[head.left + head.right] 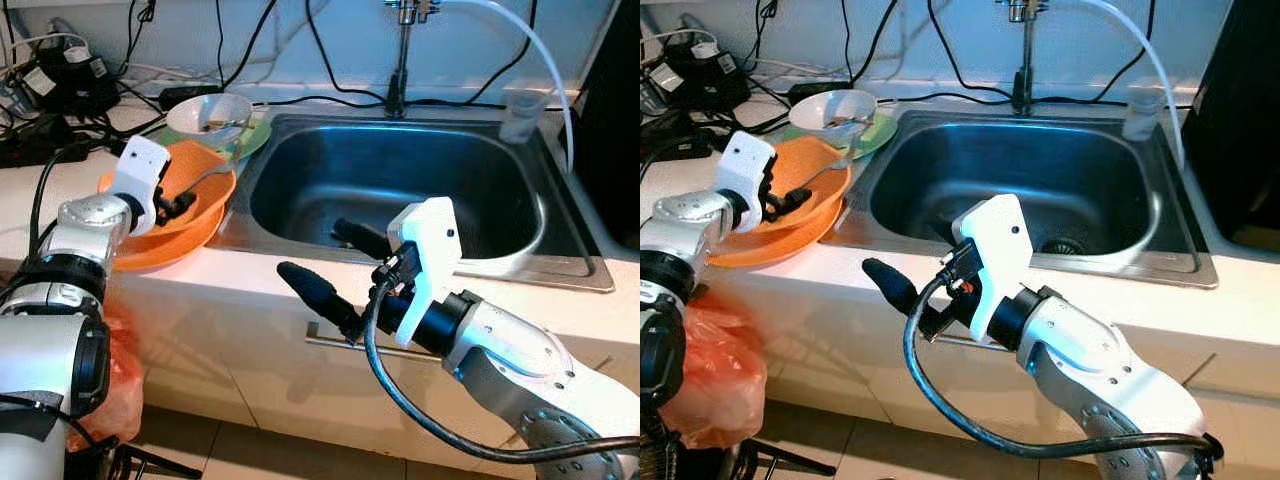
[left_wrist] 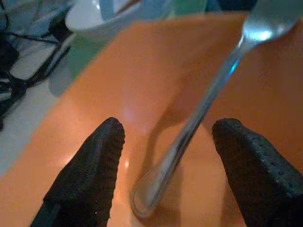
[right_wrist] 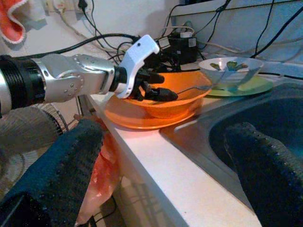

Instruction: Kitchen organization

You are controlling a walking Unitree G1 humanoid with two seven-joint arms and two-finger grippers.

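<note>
Left gripper (image 2: pixel 165 156) sat inside the orange bowl (image 1: pixel 205 195) on the counter (image 1: pixel 250 275), left of the sink (image 1: pixel 400 190); fingers spread wide either side of a metal spoon (image 2: pixel 199 118) handle, not closed on it. Right gripper (image 1: pixel 330 265) hovered at the sink's front edge, fingers wide apart, holding nothing.

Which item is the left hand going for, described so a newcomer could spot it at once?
Start at the steel sink; on the counter to its left sit stacked orange dishes, an orange bowl on top. Leaning inside that bowl is a metal spoon, its handle between the open fingers of the left hand. It is the one silver utensil there, unlike the white bowl behind.
</note>
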